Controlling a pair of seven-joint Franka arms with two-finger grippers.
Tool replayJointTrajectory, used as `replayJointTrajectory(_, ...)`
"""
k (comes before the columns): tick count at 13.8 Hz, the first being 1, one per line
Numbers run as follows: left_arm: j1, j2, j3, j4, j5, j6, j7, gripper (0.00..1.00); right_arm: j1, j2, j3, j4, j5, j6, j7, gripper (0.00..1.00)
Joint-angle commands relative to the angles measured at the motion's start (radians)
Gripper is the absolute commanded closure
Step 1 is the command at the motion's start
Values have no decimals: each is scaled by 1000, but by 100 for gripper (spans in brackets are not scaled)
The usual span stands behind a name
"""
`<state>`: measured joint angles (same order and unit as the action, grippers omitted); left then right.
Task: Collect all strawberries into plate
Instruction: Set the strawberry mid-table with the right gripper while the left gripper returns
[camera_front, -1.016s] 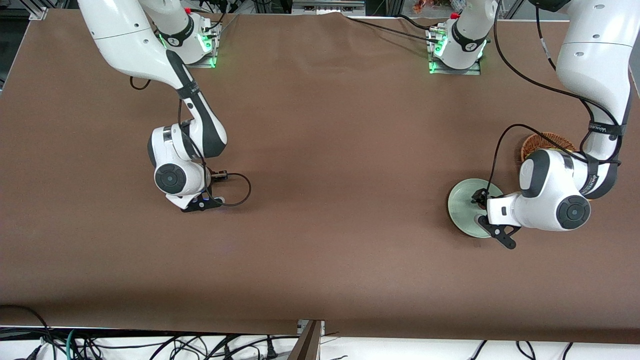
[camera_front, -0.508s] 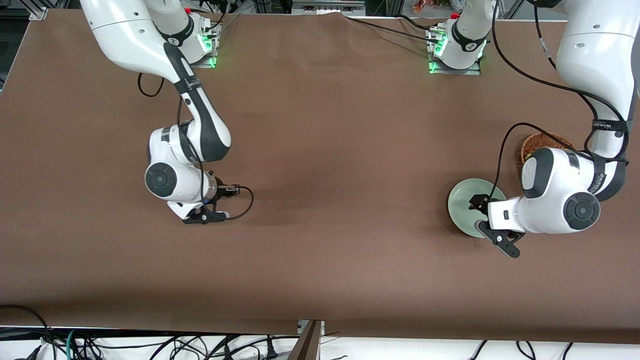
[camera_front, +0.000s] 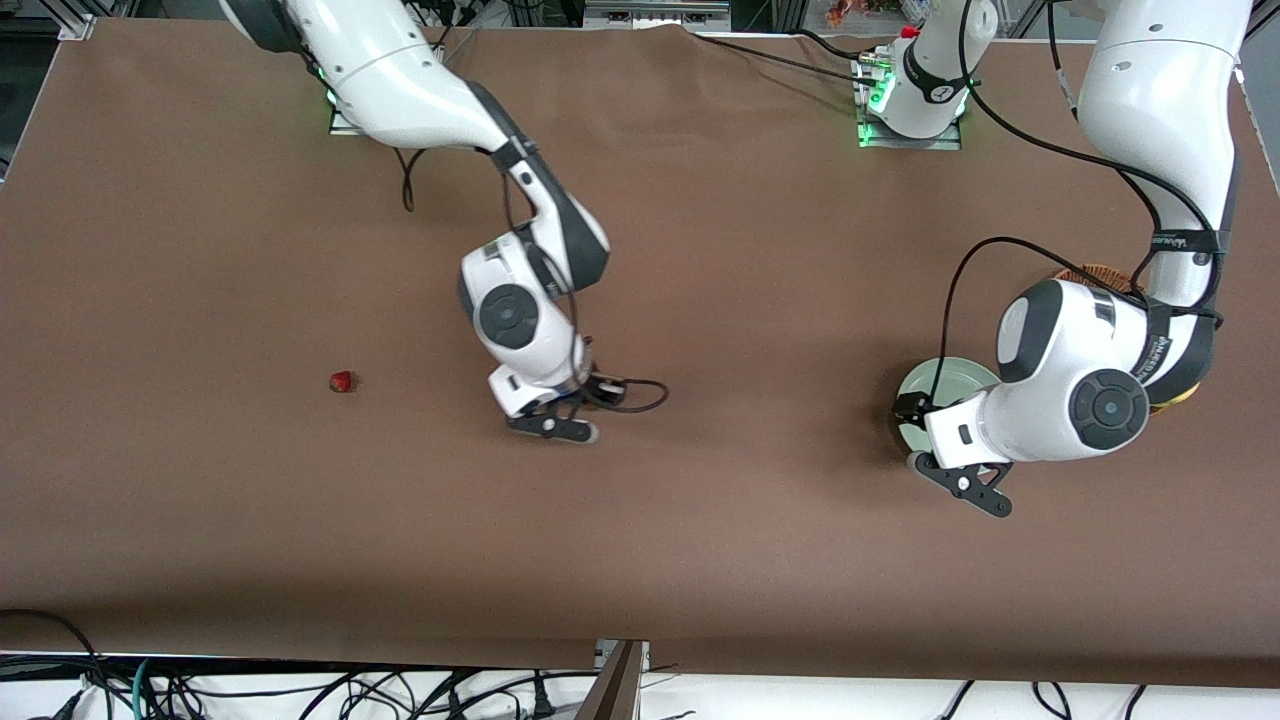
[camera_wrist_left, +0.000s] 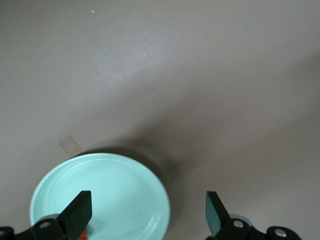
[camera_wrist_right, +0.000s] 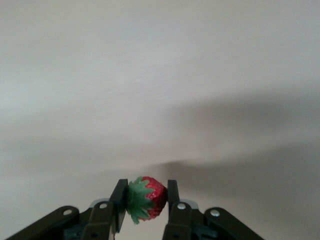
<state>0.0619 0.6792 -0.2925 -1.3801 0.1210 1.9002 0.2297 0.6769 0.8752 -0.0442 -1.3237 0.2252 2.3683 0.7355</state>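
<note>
**A:** Brown cloth covers your whole table (camera_front: 700, 250). Count with me: how many strawberries can you find?

**B:** Three show. One strawberry on the cloth (camera_front: 341, 381) lies alone toward the right arm's end. A second berry (camera_wrist_right: 145, 198) is pinched between the fingers of your right gripper (camera_wrist_right: 145, 200), green cap turned to one side, up over bare cloth near the middle of the table. A sliver of red (camera_wrist_left: 86, 233) peeks out on the plate, mostly hidden by a finger of the left gripper.

**A:** And plates?

**B:** One plate (camera_front: 925, 385), pale mint, toward the left arm's end, with one wicker basket (camera_front: 1105, 275) just beside it, largely covered by the arm.

**A:** Where's your left gripper?

**B:** Your left gripper (camera_wrist_left: 147, 217) hangs over the plate's edge, jaws spread wide and holding nothing.
</note>
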Motion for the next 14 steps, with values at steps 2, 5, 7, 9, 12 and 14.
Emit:
replayJointTrajectory(2, -45, -7, 1, 13, -1, -19, -150, 0, 90, 105, 21, 125, 16, 152, 174, 84)
replayJointTrajectory(5, -56, -6, 1, 12, -24, -18, -199, 0, 131, 188, 63, 236, 14, 233, 272, 83)
replayJointTrajectory(7, -60, -3, 3, 12, -85, -15, -220, 0, 168, 212, 64, 238, 16, 310, 275, 83)
replayJointTrajectory(9, -60, 0, 3, 12, -92, -13, -222, 0, 197, 240, 66, 241, 14, 377, 307, 83)
replayJointTrajectory(12, -60, 6, 4, 10, -170, -9, -224, 0, 217, 258, 66, 241, 16, 431, 326, 58)
replayJointTrajectory(14, -59, 8, 6, 10, -195, -9, -224, 0, 220, 252, 63, 242, 13, 431, 317, 0)
